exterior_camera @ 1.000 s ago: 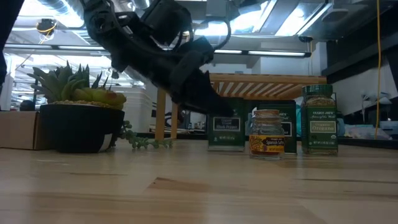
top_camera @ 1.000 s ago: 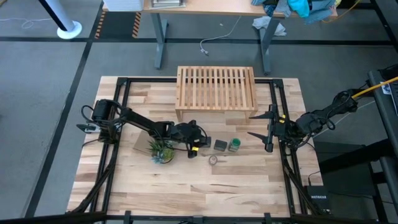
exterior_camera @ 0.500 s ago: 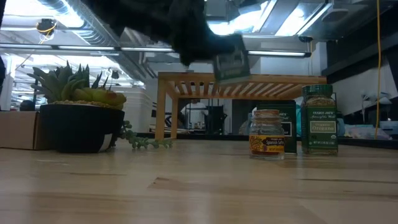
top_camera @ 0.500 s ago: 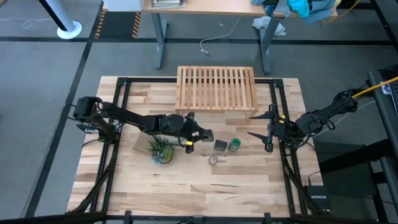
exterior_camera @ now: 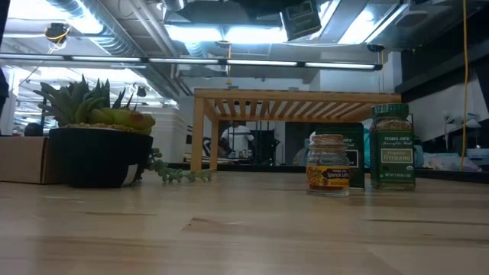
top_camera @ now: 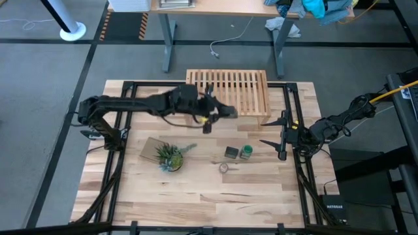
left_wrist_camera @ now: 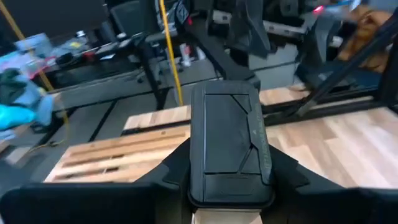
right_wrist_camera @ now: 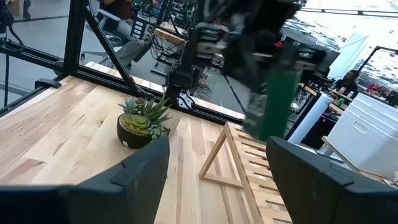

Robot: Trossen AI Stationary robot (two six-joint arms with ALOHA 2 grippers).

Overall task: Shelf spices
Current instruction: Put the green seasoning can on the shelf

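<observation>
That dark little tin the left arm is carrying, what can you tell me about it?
The dark tin is a boxy, flat-sided container with creased panels on its dark face and a pale label, though its wording cannot be read. The left claw grips it from both sides and holds it in the air, tilted, over the front edge of the slatted wooden shelf. It touches nothing but the claw; the table is well below it.
</observation>
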